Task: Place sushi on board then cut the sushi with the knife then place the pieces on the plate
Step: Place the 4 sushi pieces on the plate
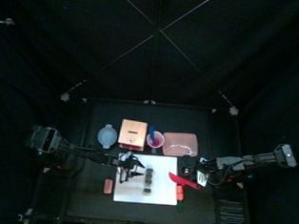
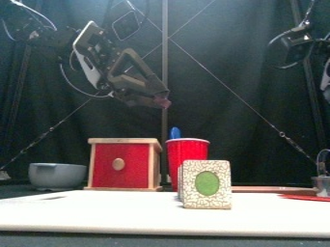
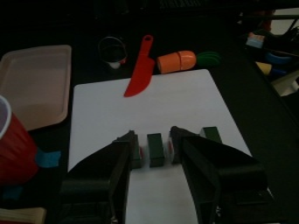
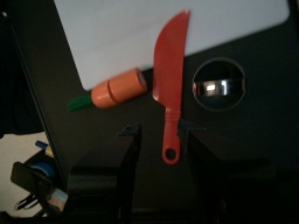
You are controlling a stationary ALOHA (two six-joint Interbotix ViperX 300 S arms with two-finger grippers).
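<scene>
White board (image 3: 176,101), sushi (image 2: 206,183) central.
Left gripper (image 3: 149,136) open, empty overhead; right gripper (image 4: 160,133) open astride knife (image 4: 170,70), risking skid if pinched off-centre.

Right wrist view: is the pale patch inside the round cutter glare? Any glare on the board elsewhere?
Right wrist view: yes, a pale reflection sits inside the metal cutter, beside the red knife. Left wrist view: the white board is evenly lit, no glare; the sushi block between the jaws of the left gripper stands out dark.
</scene>
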